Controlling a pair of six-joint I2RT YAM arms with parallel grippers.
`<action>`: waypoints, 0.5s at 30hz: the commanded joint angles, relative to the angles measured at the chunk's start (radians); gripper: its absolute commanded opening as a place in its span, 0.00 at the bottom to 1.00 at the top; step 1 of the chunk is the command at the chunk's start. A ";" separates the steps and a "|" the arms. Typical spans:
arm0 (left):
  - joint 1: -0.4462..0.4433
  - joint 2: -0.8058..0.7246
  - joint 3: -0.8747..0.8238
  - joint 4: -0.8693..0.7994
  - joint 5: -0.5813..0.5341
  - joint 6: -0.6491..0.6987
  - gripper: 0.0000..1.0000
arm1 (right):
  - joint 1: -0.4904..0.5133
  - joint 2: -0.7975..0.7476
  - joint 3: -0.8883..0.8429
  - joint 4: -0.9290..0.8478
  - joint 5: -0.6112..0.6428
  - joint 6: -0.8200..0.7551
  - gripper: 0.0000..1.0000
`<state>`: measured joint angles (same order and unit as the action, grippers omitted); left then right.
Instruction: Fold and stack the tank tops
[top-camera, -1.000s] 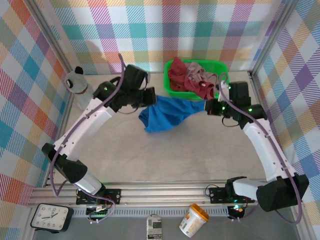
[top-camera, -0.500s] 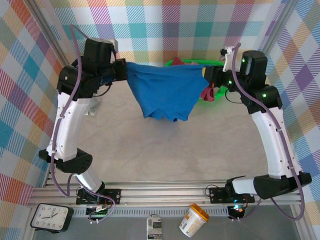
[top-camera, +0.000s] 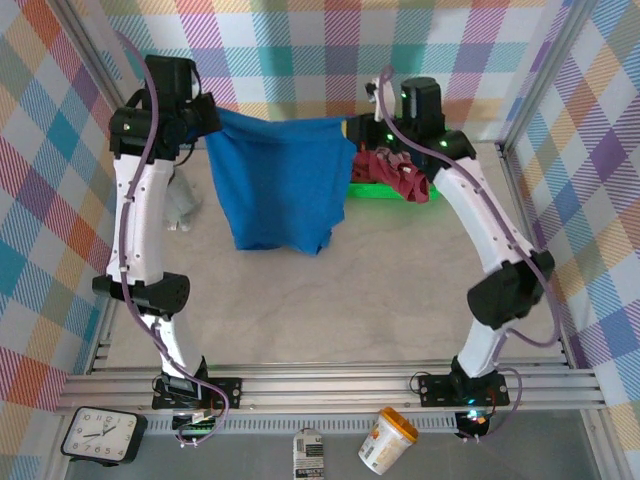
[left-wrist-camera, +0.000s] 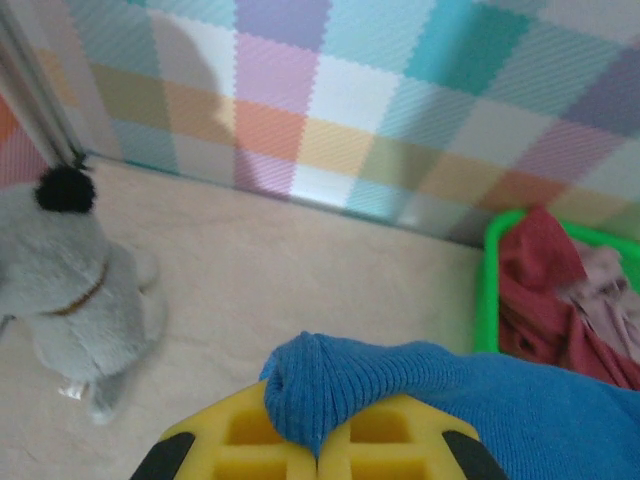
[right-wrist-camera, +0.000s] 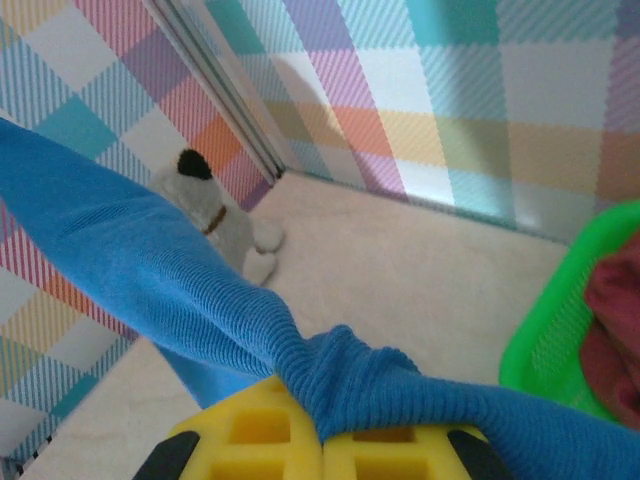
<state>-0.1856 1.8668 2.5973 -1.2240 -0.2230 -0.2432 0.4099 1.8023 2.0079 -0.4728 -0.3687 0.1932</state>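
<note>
The royal blue tank top (top-camera: 275, 180) hangs spread out high above the back of the table, stretched between both arms. My left gripper (top-camera: 208, 118) is shut on its left upper corner; the yellow fingers (left-wrist-camera: 240, 440) pinch a bunch of blue ribbed cloth (left-wrist-camera: 330, 385). My right gripper (top-camera: 352, 126) is shut on the right upper corner, its blue cloth (right-wrist-camera: 370, 385) wedged between the yellow fingers (right-wrist-camera: 250, 435). The dark red tank top (top-camera: 385, 165) and the pale pink one (left-wrist-camera: 610, 285) lie crumpled in the green basket (top-camera: 385, 192).
A grey plush toy (top-camera: 182, 200) sits at the back left by the wall, also close in the left wrist view as the plush toy (left-wrist-camera: 70, 290). The checked walls enclose the table on three sides. A clock (top-camera: 98, 435) and a cup (top-camera: 388, 440) lie outside the near rail.
Both arms rose and swung left, lifting the blue tank top from a bunched drape near the basket into a flat hanging sheet at the back left.
</note>
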 joint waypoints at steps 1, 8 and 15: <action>0.035 -0.039 0.105 0.061 -0.041 0.029 0.00 | 0.028 0.044 0.196 0.091 -0.049 -0.012 0.00; 0.041 -0.173 0.076 -0.018 -0.018 0.067 0.00 | 0.040 0.027 0.216 0.028 -0.145 0.001 0.00; -0.019 -0.617 -0.759 0.112 0.297 -0.037 0.00 | 0.044 -0.254 -0.348 0.003 -0.189 0.017 0.00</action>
<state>-0.1753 1.3632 2.0892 -1.1511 -0.0792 -0.2291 0.4515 1.6310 1.8156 -0.4431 -0.5098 0.2012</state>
